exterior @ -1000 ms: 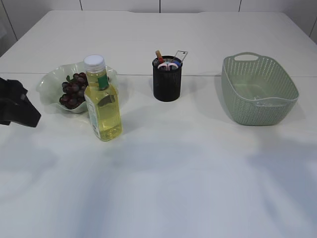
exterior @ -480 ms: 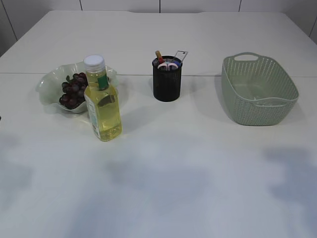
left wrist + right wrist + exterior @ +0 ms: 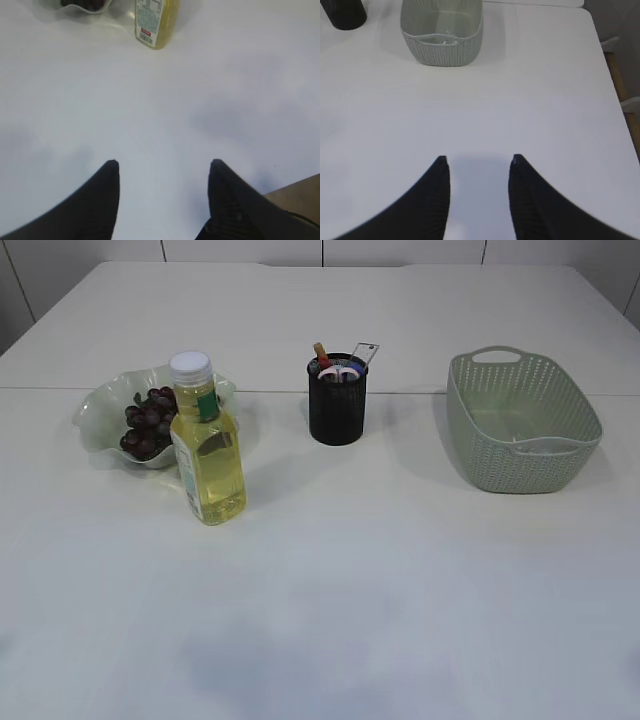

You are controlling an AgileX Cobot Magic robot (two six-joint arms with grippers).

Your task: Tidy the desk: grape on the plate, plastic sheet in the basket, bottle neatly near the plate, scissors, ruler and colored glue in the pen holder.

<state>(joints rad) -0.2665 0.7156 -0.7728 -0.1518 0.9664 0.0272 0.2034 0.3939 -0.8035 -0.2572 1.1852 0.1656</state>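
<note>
The left gripper (image 3: 163, 165) has its two black fingers (image 3: 107, 187) apart, with nothing between them. Far past the fingertips and a bit to the left stands the bottle (image 3: 207, 443) of yellow liquid. It is upright, just beside the plate (image 3: 100, 410) with the grape (image 3: 150, 420) bunch on it. Next comes the black pen holder (image 3: 337, 405), with scissors (image 3: 342, 371) sticking out. The right gripper (image 3: 478, 160) also has its fingers apart and empty. Far ahead of them, a bit left, sits the green basket (image 3: 442, 47).
</note>
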